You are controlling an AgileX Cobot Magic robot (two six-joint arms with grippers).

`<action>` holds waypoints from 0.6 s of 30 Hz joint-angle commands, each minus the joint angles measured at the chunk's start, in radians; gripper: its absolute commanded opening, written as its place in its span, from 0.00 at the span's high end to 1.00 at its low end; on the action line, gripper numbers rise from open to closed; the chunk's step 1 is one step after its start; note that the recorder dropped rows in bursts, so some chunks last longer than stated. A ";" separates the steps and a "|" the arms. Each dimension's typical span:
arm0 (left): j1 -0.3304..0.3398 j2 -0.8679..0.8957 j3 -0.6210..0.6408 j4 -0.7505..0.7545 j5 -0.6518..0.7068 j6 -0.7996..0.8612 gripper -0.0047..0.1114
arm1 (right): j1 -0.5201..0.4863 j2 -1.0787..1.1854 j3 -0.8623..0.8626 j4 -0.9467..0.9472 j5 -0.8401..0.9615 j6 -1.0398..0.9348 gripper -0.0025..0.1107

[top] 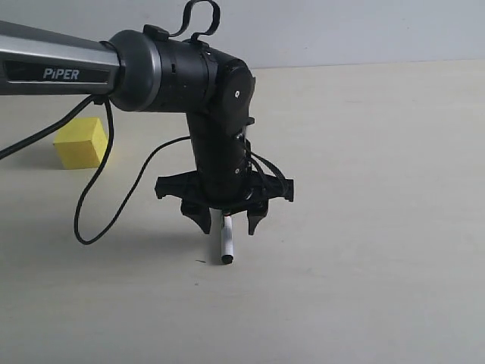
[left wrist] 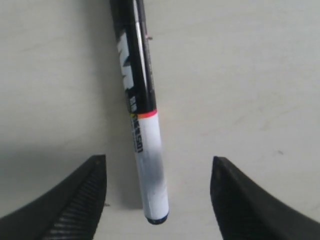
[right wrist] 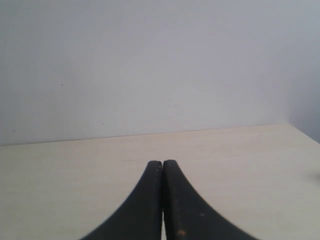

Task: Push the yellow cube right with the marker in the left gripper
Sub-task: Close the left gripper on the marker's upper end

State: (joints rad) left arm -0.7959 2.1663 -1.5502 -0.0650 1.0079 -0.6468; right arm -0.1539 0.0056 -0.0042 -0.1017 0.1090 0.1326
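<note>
The yellow cube (top: 79, 142) rests on the table at the left, well to the left of my left gripper (top: 228, 228). That gripper points down over the table with its jaws partly open (left wrist: 159, 159). The marker (top: 226, 243) sits between the two fingers with a gap on each side, so neither finger touches it. Its white barrel and black end (left wrist: 151, 170) are nearest the gripper, and the black part with a red band (left wrist: 131, 60) runs away from it. The right gripper (right wrist: 162, 162) is shut on nothing and faces a bare table and wall.
A black cable (top: 98, 205) hangs in a loop from the left arm (top: 61, 68) down to the table between the cube and the gripper. The pale table (top: 364, 189) stretches to the right, with a grey wall behind it.
</note>
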 commanded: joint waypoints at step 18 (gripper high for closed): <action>-0.006 -0.007 0.038 0.013 -0.029 -0.008 0.45 | -0.003 -0.006 0.004 -0.001 -0.002 0.003 0.98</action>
State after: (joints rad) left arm -0.7977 2.1663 -1.5128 -0.0650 0.9857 -0.6468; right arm -0.1539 0.0056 -0.0042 -0.1017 0.1090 0.1326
